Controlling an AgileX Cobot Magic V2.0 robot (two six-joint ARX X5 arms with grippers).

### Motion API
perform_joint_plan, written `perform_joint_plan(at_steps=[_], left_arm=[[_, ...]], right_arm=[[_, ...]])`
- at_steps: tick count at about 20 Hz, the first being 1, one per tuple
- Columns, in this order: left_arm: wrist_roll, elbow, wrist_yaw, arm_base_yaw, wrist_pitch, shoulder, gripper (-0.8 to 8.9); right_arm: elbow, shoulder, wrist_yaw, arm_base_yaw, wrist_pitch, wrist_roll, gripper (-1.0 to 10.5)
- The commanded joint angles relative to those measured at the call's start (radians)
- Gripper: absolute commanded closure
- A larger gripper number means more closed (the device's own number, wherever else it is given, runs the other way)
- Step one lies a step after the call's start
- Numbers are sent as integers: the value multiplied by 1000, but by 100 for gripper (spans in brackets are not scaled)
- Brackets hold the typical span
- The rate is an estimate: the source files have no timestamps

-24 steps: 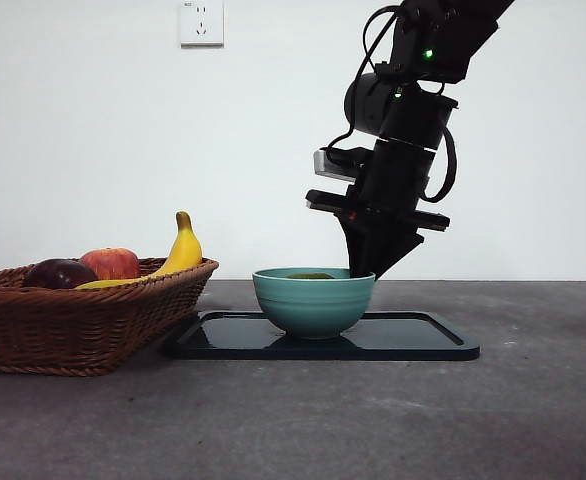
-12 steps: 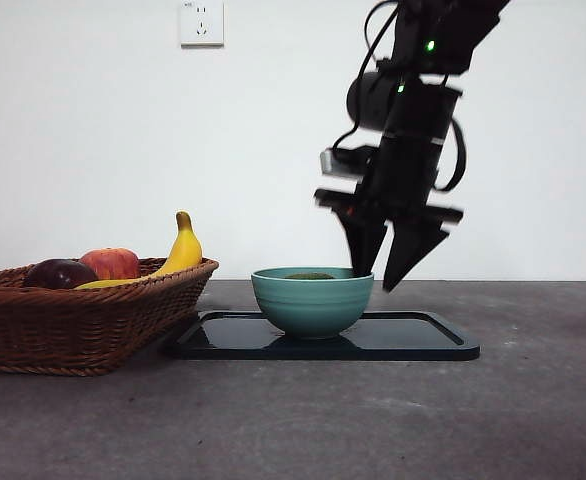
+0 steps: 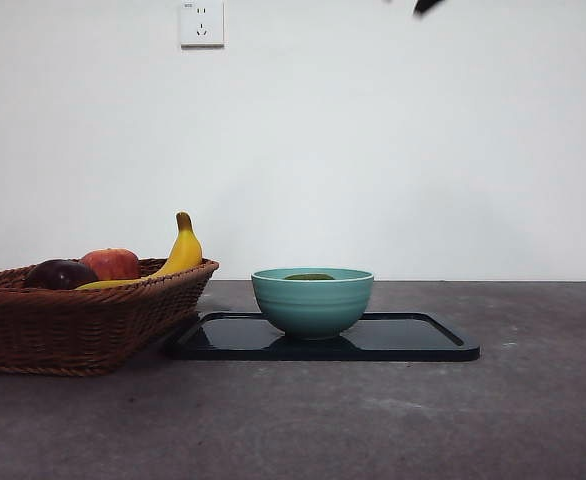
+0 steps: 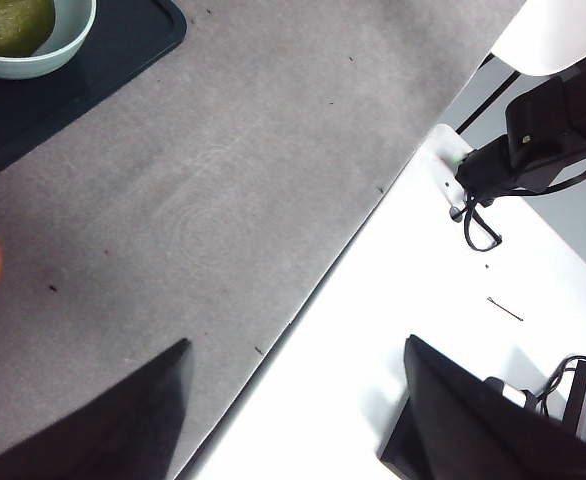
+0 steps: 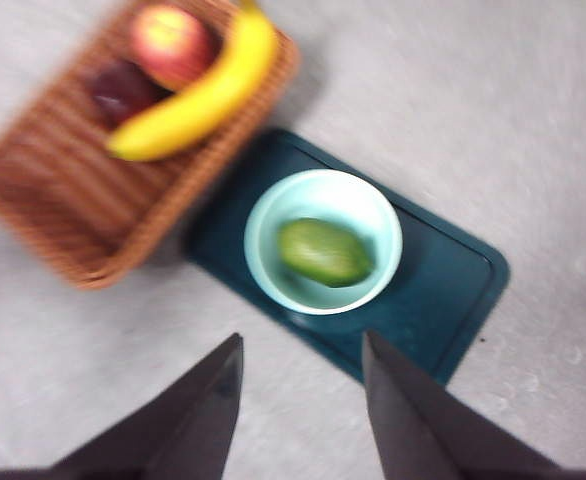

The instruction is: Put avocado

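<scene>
Black two-jaw grippers, matte and plain

The left gripper [image 4: 293,420] shows two broad, dark, wedge-shaped jaws at the lower edge of its frame, smooth and unmarked. The right gripper [image 5: 301,405] has the same flat black jaws, tapering to blunt tips, slightly blurred. In the front view only a small black tip [image 3: 428,6] shows at the top edge, right of centre.
</scene>
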Motion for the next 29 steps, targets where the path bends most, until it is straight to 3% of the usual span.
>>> perform_joint_plan(at_steps=[1, 11, 20, 21, 22, 23, 24, 29], left_arm=[[19, 18, 5, -5, 9, 5, 472], [19, 18, 5, -5, 9, 5, 472], [19, 18, 5, -5, 10, 5, 477], [19, 18, 5, -5, 9, 5, 502], [19, 18, 5, -5, 9, 5, 573], [19, 18, 5, -5, 10, 5, 675], [19, 18, 5, -5, 10, 5, 787], [19, 18, 5, -5, 15, 5, 804]], right_arm=[[-80, -98, -1, 40, -5, -2, 755], [-632, -617, -39, 166, 37, 66, 755], [-661, -712, -63, 166, 37, 71, 756], [-661, -711, -66, 166, 37, 71, 759], [-661, -711, -76, 166, 37, 71, 831], [-661, -711, -82, 166, 39, 71, 938], [-661, -711, -82, 166, 40, 67, 939], [-661, -712, -80, 166, 42, 65, 940]])
